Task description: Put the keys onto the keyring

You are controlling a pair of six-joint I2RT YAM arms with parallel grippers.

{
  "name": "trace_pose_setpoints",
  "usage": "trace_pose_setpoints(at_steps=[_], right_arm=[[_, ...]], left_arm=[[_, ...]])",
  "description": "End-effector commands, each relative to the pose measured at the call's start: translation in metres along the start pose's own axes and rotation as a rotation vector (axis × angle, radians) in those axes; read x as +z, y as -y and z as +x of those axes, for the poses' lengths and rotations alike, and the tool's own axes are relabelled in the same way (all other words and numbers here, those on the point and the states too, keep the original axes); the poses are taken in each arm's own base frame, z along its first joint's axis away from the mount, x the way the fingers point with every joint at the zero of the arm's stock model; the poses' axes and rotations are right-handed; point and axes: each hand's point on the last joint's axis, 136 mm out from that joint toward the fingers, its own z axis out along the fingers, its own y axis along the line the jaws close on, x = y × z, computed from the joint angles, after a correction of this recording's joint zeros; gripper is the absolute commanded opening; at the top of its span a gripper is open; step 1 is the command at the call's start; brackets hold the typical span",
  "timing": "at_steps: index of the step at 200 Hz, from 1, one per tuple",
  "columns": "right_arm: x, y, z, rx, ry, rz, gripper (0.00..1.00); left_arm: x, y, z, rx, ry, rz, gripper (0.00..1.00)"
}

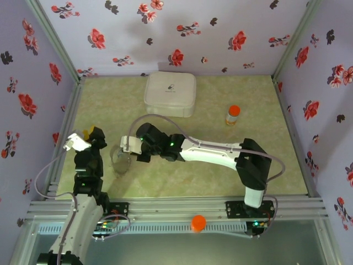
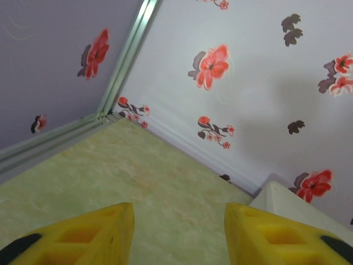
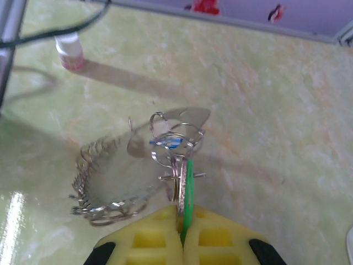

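**A:** Starting at the left, what is the left hand (image 2: 179, 221) up to?

**B:** Not much. Its yellow fingers are spread with only air between them. It hangs above the worktop (image 1: 182, 176), tilted toward the back wall. I'd guess it is parked there to leave the other arm room.

**A:** And the keyring (image 3: 110, 208)?

**B:** It hangs above the worktop just right of that hand, toward the front left. The right hand holds it up.

**A:** The keys?

**B:** The right hand (image 3: 183, 212) has its fingers pressed together on the green key (image 3: 189, 182). It holds the key edge-on, pointing forward at the ring. Probably a thin, upright key is easier to feed onto the wire. The blue key (image 3: 168, 142) sits just ahead, in a tangle of small silver loops at the ring's edge. I cannot tell whether it is already threaded.

**A:** Anything in the way further right?

**B:** Only the right arm itself, stretched across the middle. The white case (image 1: 170, 94) sits against the back wall with the orange-capped bottle (image 1: 233, 115) to its right. Both are well apart from the ring. The likelier snag, I think, is the hanging ring swinging when pushed.
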Motion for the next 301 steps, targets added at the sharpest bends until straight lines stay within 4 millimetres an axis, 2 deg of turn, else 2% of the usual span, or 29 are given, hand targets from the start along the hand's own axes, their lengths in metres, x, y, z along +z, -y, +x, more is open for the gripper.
trace_pose_setpoints(at_steps=[1, 25, 56, 132, 146, 208, 238, 275, 301], right_arm=[[-0.011, 0.018, 0.006, -0.039, -0.052, 0.068, 0.0], [-0.02, 0.02, 0.05, -0.088, -0.2, 0.076, 0.0], [-0.041, 0.019, 0.096, -0.147, -0.371, 0.07, 0.0], [-0.086, 0.0, 0.222, -0.241, -0.862, 0.009, 0.0], [-0.093, -0.003, 0.238, -0.24, -0.922, 0.001, 0.0], [-0.104, -0.015, 0.275, -0.266, -1.049, -0.033, 0.0], [-0.107, -0.019, 0.283, -0.265, -1.082, -0.046, 0.0], [-0.117, -0.023, 0.29, -0.244, -1.108, -0.064, 0.2], [-0.125, -0.019, 0.284, -0.203, -1.087, -0.038, 0.32]], left_arm=[[0.003, 0.015, -0.003, -0.035, -0.025, 0.065, 0.49], [0.009, 0.028, 0.007, -0.062, -0.069, 0.136, 0.49], [0.015, 0.035, 0.016, -0.073, -0.101, 0.174, 0.49], [0.014, 0.028, 0.033, 0.0, -0.162, 0.154, 0.49], [0.012, 0.027, 0.034, 0.017, -0.17, 0.155, 0.49], [0.012, 0.026, 0.037, 0.093, -0.188, 0.152, 0.5], [0.013, 0.026, 0.039, 0.146, -0.202, 0.147, 0.54], [0.014, 0.025, 0.04, 0.173, -0.221, 0.142, 0.54], [0.014, 0.026, 0.041, 0.185, -0.229, 0.14, 0.55]])
